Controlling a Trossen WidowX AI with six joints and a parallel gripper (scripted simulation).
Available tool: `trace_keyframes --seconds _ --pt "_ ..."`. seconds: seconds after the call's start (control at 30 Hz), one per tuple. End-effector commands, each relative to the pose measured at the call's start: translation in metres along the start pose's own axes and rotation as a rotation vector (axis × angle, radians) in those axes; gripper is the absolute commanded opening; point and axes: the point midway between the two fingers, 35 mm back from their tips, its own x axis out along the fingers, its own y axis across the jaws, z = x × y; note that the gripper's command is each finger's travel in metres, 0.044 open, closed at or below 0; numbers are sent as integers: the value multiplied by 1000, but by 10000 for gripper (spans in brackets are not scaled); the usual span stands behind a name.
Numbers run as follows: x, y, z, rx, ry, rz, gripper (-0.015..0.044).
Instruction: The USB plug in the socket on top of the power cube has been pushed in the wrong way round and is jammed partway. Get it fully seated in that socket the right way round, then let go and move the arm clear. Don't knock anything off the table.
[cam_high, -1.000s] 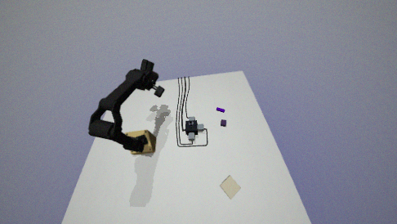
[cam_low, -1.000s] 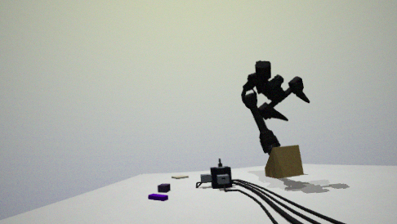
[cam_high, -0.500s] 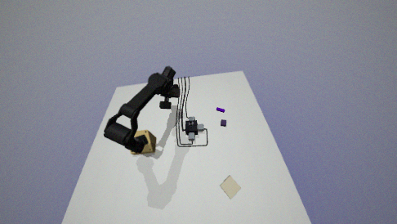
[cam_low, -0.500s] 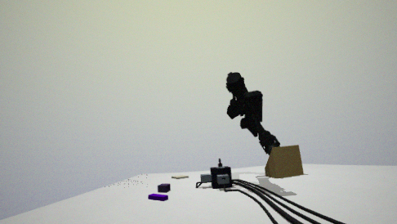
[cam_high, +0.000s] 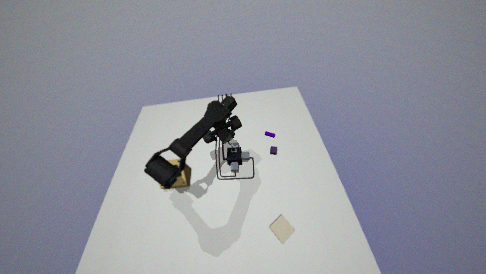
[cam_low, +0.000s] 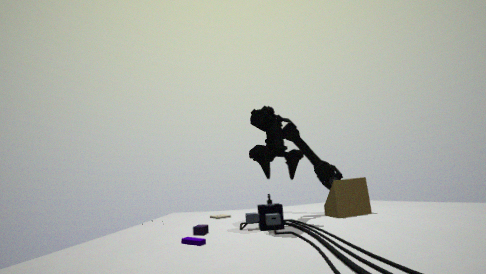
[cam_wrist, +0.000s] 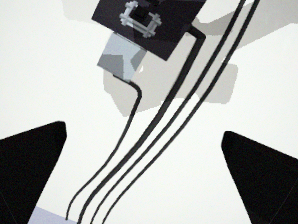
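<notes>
The black power cube (cam_high: 233, 154) (cam_low: 270, 217) stands mid-table. The USB plug (cam_low: 269, 199) (cam_wrist: 140, 18) sticks up out of the socket on the cube's top, with its metal shell showing in the wrist view. A grey plug (cam_low: 252, 218) (cam_wrist: 121, 54) sits in the cube's side. My gripper (cam_high: 225, 136) (cam_low: 278, 172) (cam_wrist: 145, 135) is open and empty. It points down and hangs well above the cube, a little to one side of it. In the wrist view the cube lies at the top, beyond the fingertips.
Four black cables (cam_low: 325, 245) (cam_wrist: 166, 116) (cam_high: 220, 170) run from the cube across the table. A purple block (cam_high: 273, 149) (cam_low: 200, 229) and a flat purple piece (cam_high: 270, 134) (cam_low: 193, 241) lie nearby. There is also a tan tile (cam_high: 282, 228) (cam_low: 220, 216), and the tan arm base (cam_high: 181, 176) (cam_low: 348, 197).
</notes>
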Motion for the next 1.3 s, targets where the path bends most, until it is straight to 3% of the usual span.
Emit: trace_keyframes --seconds 0.0,1.27 --pt "14 15 58 483 -158 -23 440" --pt "36 10 63 484 -159 -23 440"
